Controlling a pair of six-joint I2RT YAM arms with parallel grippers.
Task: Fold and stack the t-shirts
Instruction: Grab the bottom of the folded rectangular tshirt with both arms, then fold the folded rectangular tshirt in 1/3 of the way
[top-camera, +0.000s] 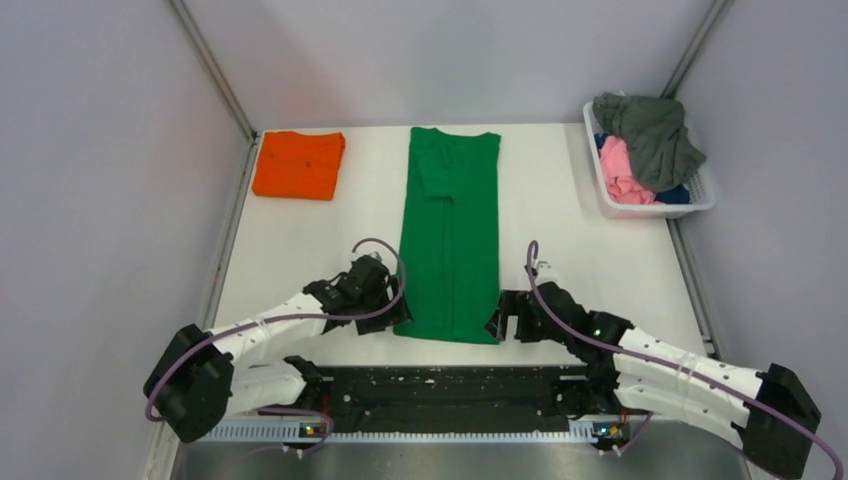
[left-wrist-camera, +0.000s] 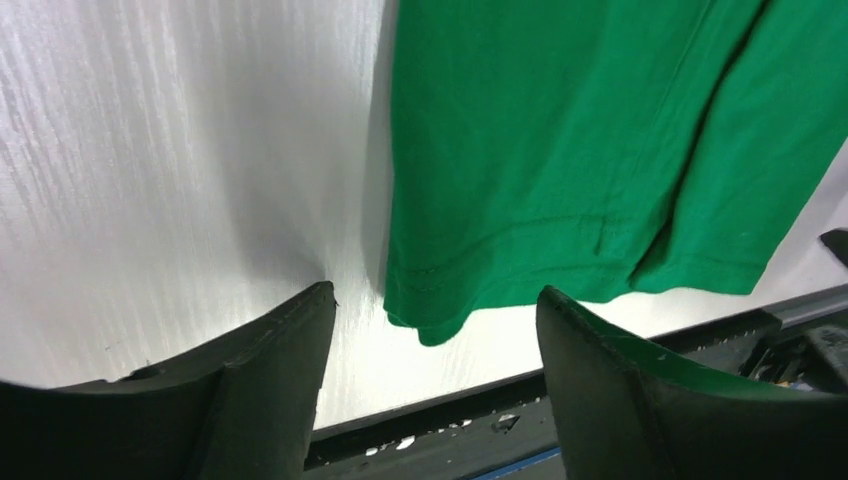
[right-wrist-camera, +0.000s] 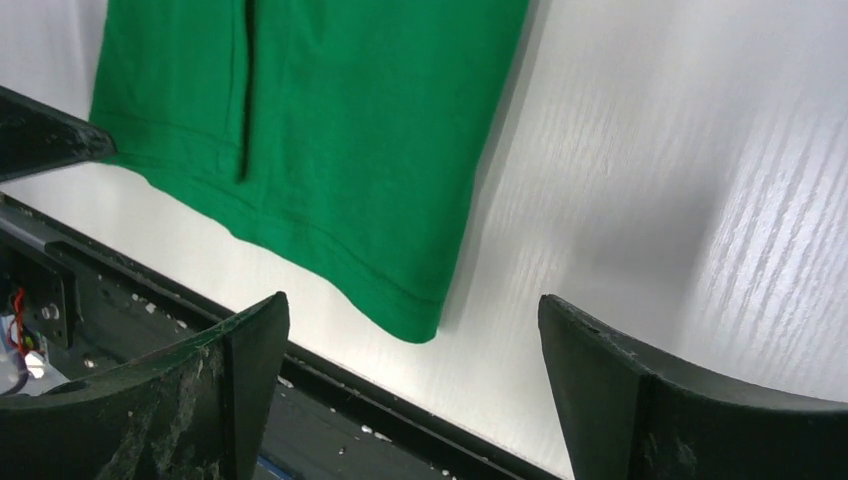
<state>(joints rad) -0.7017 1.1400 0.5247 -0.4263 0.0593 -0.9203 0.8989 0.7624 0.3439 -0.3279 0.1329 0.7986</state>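
Note:
A bright green t-shirt (top-camera: 450, 235) lies flat on the white table, folded lengthwise into a long strip with its hem toward me. A folded orange t-shirt (top-camera: 298, 164) sits at the back left. My left gripper (top-camera: 397, 318) is open and empty at the hem's left corner. In the left wrist view that gripper (left-wrist-camera: 435, 295) straddles the corner of the green shirt (left-wrist-camera: 560, 120) without holding it. My right gripper (top-camera: 503, 322) is open and empty at the hem's right corner. In the right wrist view it (right-wrist-camera: 412, 300) frames the corner of the green shirt (right-wrist-camera: 320, 120).
A white plastic basket (top-camera: 655, 208) stands at the back right with a grey shirt (top-camera: 655, 135), a pink one (top-camera: 620, 170) and a blue one in it. A black rail (top-camera: 450, 395) runs along the near table edge. Walls enclose the table on both sides.

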